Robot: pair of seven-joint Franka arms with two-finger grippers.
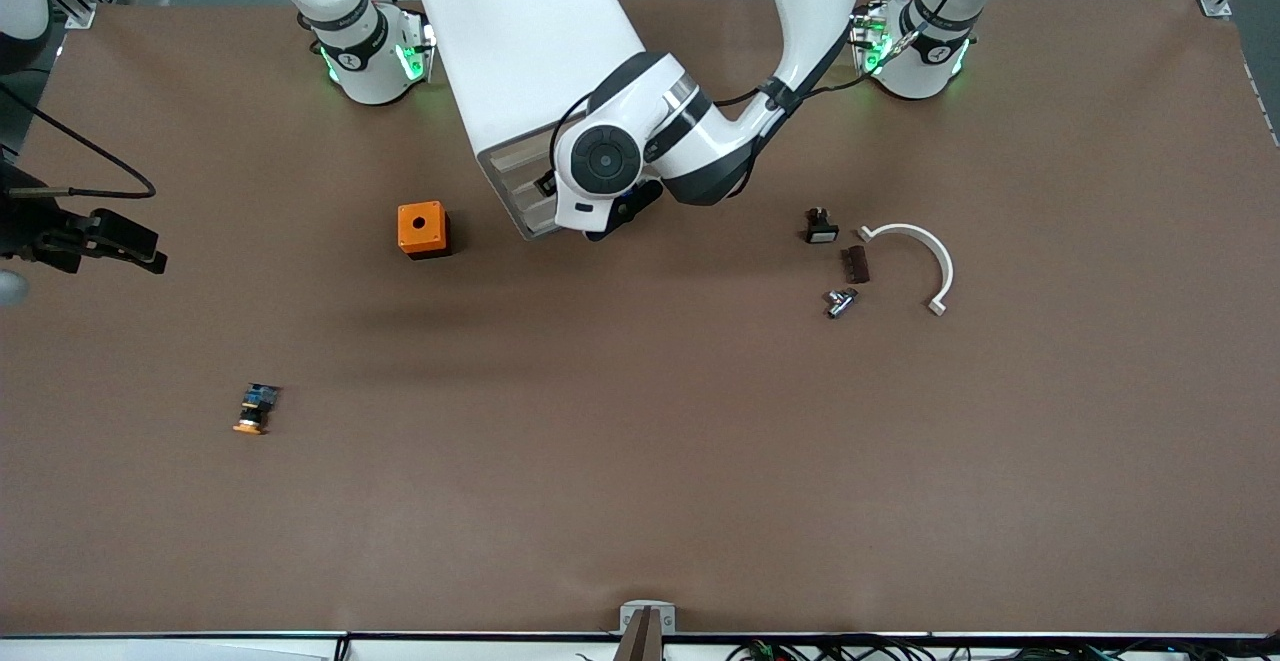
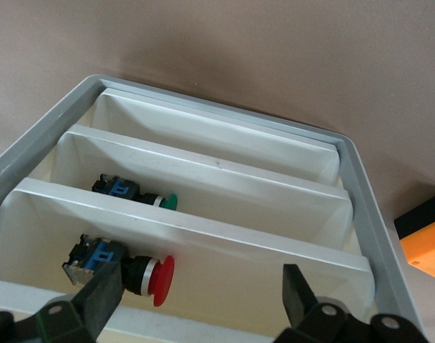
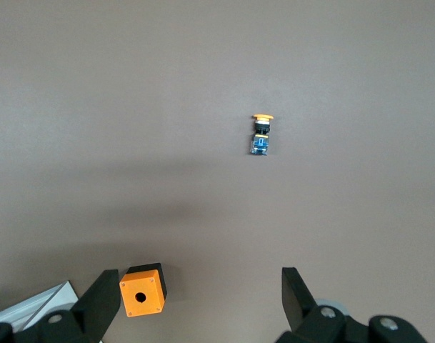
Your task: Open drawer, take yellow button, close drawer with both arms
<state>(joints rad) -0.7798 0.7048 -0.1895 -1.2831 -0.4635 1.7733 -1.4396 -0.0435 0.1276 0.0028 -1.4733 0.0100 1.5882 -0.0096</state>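
Left hand (image 2: 196, 300) hangs released, fingers (image 2: 96, 296) spread wide, over the open front of the white drawer cabinet (image 1: 530, 51). Below it lie three white drawers (image 2: 203, 236) sitting inside the cabinet's frame. A red-capped push-button (image 2: 124, 270) lies in the drawer directly under the hand, close by one finger, and a green-capped push-button (image 2: 135, 194) lies in the next drawer. Nothing is gripped.

Right hand (image 3: 196, 300) is also released, fingers spread and empty, hanging high over the brown counter (image 1: 640, 461) at the right arm's end. Far below it and off to one side sits the orange cube (image 3: 141, 290) with a round hole, beside the cabinet's corner. The button (image 3: 261, 135), with its orange cap, black body and blue bit, lies on its side on the bare counter, well apart from this hand and from the cube, and nearer to the front camera than the cube.

Toward the left arm's end lie a small black part (image 1: 820, 227), a dark brown block (image 1: 855, 264), a metal fitting (image 1: 840, 301) and a white curved bracket (image 1: 925, 259), all clear of both hands.
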